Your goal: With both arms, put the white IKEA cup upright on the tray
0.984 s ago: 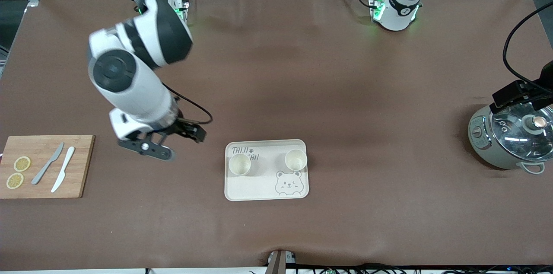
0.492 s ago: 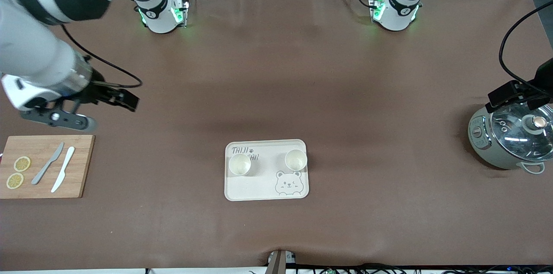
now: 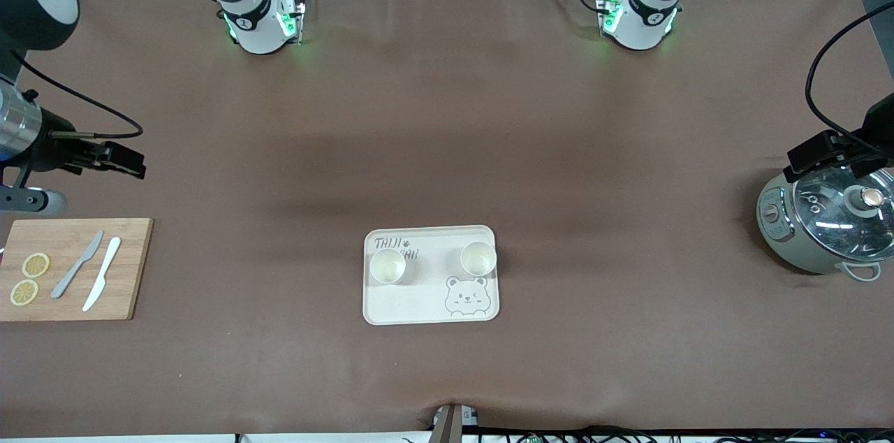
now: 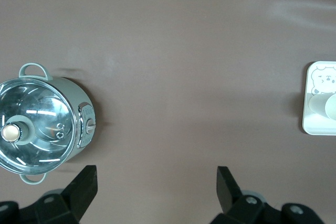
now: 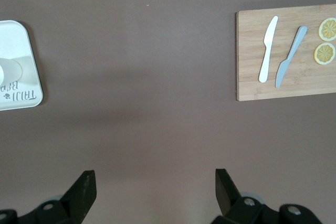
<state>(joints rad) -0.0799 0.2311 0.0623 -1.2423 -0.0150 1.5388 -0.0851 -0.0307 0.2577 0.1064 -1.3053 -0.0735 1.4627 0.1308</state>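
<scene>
The cream tray with the bear drawing lies on the brown mat, nearer to the front camera than the table's middle. Two white cups stand upright on it, one by the lettering and one above the bear face. My right gripper is open and empty, up over the mat at the right arm's end of the table; its wrist view shows the tray and one cup. My left gripper is open and empty over the pot's edge.
A steel pot with a glass lid stands at the left arm's end and shows in the left wrist view. A wooden cutting board with two knives and lemon slices lies at the right arm's end.
My right arm has swung away from beside the tray toward its own end of the table, gripper empty. The left arm, the cups and the tray have stayed put.
</scene>
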